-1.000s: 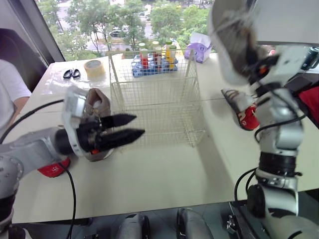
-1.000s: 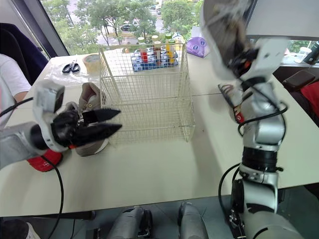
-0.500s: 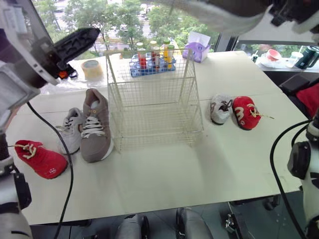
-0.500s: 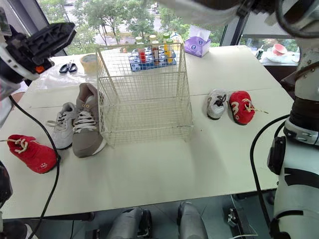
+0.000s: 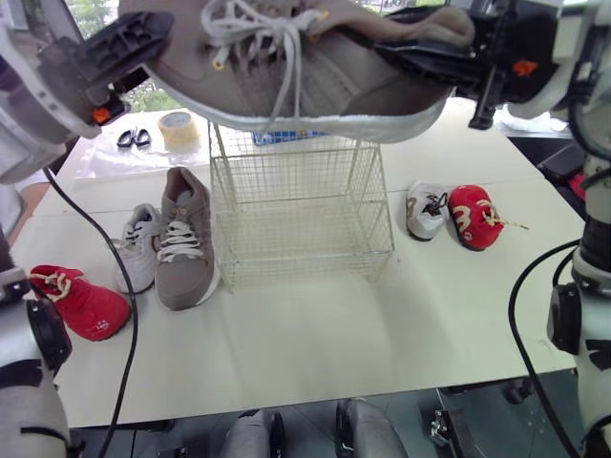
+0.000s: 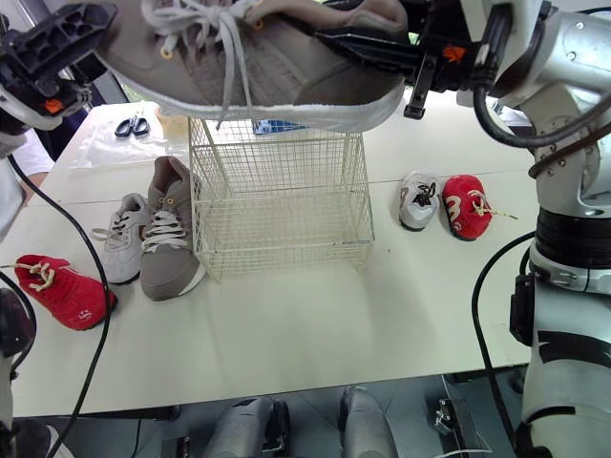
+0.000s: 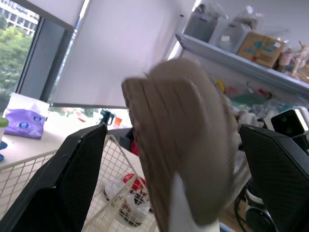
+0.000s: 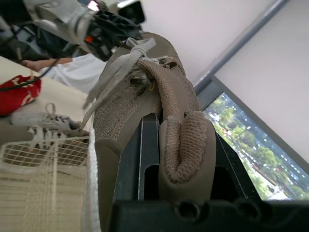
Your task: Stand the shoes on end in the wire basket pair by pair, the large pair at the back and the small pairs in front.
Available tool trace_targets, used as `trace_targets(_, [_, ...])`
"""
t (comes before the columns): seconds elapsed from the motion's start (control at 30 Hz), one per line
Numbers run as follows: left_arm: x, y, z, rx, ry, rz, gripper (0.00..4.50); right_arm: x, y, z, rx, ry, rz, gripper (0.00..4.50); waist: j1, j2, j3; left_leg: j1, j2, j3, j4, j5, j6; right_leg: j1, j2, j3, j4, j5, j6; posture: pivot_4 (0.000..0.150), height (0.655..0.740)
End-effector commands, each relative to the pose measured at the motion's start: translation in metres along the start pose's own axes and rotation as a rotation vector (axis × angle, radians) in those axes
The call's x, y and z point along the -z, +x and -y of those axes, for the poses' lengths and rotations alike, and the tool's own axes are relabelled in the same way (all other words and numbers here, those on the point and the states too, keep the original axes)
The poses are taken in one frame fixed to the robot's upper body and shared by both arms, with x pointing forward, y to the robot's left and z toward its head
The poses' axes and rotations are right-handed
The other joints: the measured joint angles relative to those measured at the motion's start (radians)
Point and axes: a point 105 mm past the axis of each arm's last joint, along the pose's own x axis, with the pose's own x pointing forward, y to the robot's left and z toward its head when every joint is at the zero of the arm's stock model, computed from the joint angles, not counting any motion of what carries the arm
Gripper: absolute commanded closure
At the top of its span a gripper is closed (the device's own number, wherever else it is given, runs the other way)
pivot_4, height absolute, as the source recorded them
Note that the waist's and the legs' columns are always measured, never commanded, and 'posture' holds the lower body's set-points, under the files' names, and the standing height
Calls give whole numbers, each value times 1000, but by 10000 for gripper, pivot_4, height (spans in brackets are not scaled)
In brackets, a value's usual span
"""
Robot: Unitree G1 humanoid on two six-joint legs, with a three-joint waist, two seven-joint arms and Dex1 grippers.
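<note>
Large taupe shoe (image 5: pixel 286 81) in right hand (image 5: pixel 396 59), above wire basket (image 5: pixel 305 219)

Taupe, grey and red shoes by a cream wire basket

The taupe sneaker (image 5: pixel 315 76) in the black right pincer (image 5: pixel 401 59) has white laces and a white sole, as does its taupe mate (image 5: pixel 184 243) below the black left pincer (image 5: pixel 158 33). Next to the mate lie a pale grey sneaker (image 5: pixel 138 250) and a red shoe (image 5: pixel 76 303) with white laces. Below the right pincer lie a second grey sneaker (image 5: pixel 425 210) and a second red shoe (image 5: pixel 471 216). The wire basket (image 5: pixel 301 219) and table (image 5: pixel 315 324) are cream.
</note>
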Motion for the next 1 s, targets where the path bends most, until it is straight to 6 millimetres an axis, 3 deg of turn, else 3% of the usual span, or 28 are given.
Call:
trace_targets(0.03, [-1, -1, 9, 57, 27, -84, 2591, -17, 0, -1, -10, -64, 45, 42132, -1, 0, 0, 0, 0, 0, 0, 0, 0, 0, 0, 0, 0, 0, 0, 1500, 7400])
trace_targets(0.1, [4, 1, 10, 85, 2, -121, 9292, -17, 1, -3, -23, -69, 42, 42146, 0, 0, 0, 0, 0, 1, 0, 0, 0, 0, 0, 0, 0, 0, 0, 1500, 7400])
trace_targets(0.27, [6, 6, 12, 122, -24, -115, 32349, -17, 1, -7, -35, -60, 39, 42146, 0, 0, 0, 0, 0, 0, 0, 0, 0, -1, 0, 0, 0, 0, 0, 1500, 7400])
trace_targets(0.33, [7, 8, 13, 126, -25, -109, 38139, -16, 1, -8, -32, -52, 36, 42146, 0, 0, 0, -1, 0, 0, 0, 0, 0, -1, 0, 0, 0, 0, 0, 1500, 7400])
trace_targets(0.5, [0, 5, 4, 80, -58, 2, 38986, -14, -6, 5, 92, 73, 79, 42146, 0, -1, 0, -1, 1, 0, 1, 0, 0, -1, 0, 0, 0, 0, 0, 1500, 7400])
trace_targets(0.53, [-3, 2, 2, 68, -60, 44, 38988, -13, -12, 11, 140, 127, 94, 31820, 1, -1, 0, -1, 1, -1, 1, 0, 0, -1, 0, 0, 0, 0, 0, 1500, 7400])
trace_targets(0.6, [-7, -4, 0, 47, -70, 125, 38988, -12, -28, 25, 255, 235, 144, 22929, 2, -1, 0, -1, 1, -1, 1, 0, 0, -1, -1, 0, 1, 0, 0, 1500, 7400])
trace_targets(0.73, [-9, -10, 2, 20, -87, 243, 38988, -17, -53, 42, 439, 419, 300, 1082, 1, -2, -1, -1, 2, -1, 1, 0, 0, 0, -2, 0, 1, 0, 0, 1500, 7400])
trace_targets(0.8, [-10, -14, 1, 4, -102, 348, 38988, -3, -75, 48, 579, 592, 421, 402, 1, -4, -1, -1, 1, -1, 1, 0, 0, 0, -2, 0, 1, 1, 0, 1500, 7400])
trace_targets(0.87, [-8, -15, 1, -10, -128, 431, 38988, 17, -82, 34, 611, 763, 478, 402, 5, -5, -2, 1, 2, -3, 1, 0, 0, 4, -3, -1, 1, 1, 0, 1500, 7400])
trace_targets(0.93, [-4, -8, 0, -15, -150, 502, 38988, 40, -71, 16, 629, 887, 499, 402, 5, -5, -2, 5, 2, -4, 1, 0, 0, 8, -3, -2, 1, 1, 0, 1500, 7400])
trace_targets(1.0, [0, 2, 2, -12, -161, 559, 38988, 49, -50, -1, 604, 985, 537, 402, 2, -5, -2, 9, 1, -4, 1, 0, 0, 13, -3, -2, 0, 1, 0, 1500, 7400])
